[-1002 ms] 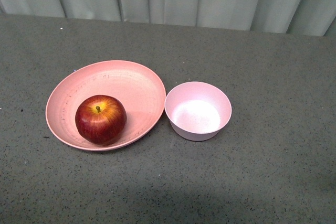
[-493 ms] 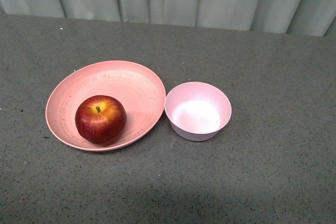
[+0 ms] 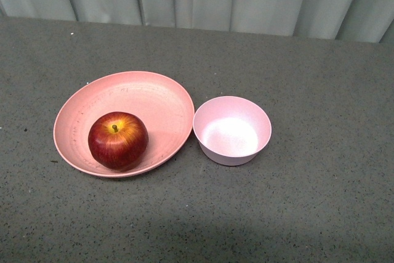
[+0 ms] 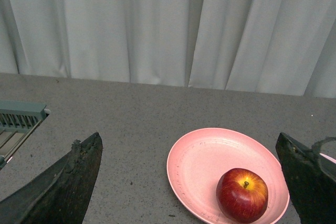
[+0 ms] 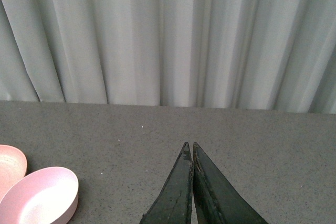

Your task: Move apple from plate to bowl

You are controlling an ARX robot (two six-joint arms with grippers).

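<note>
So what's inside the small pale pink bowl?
Nothing visible: the bowl shows a bare glossy floor; its near inner wall is hidden by the rim. The round dark-red apple sits on the wide salmon-pink plate.

My left gripper (image 4: 189,139) is spread wide, its two dark fingers (image 4: 73,182) far apart; between them lies the pink plate (image 4: 202,158) on the grey table (image 4: 131,106); the red apple (image 4: 242,194) sits in the plate, stem up, off its middle; I touch neither; a pale curtain (image 4: 157,24) hangs behind the table; a grey slotted thing (image 4: 18,115) shows at the picture's edge.
</note>
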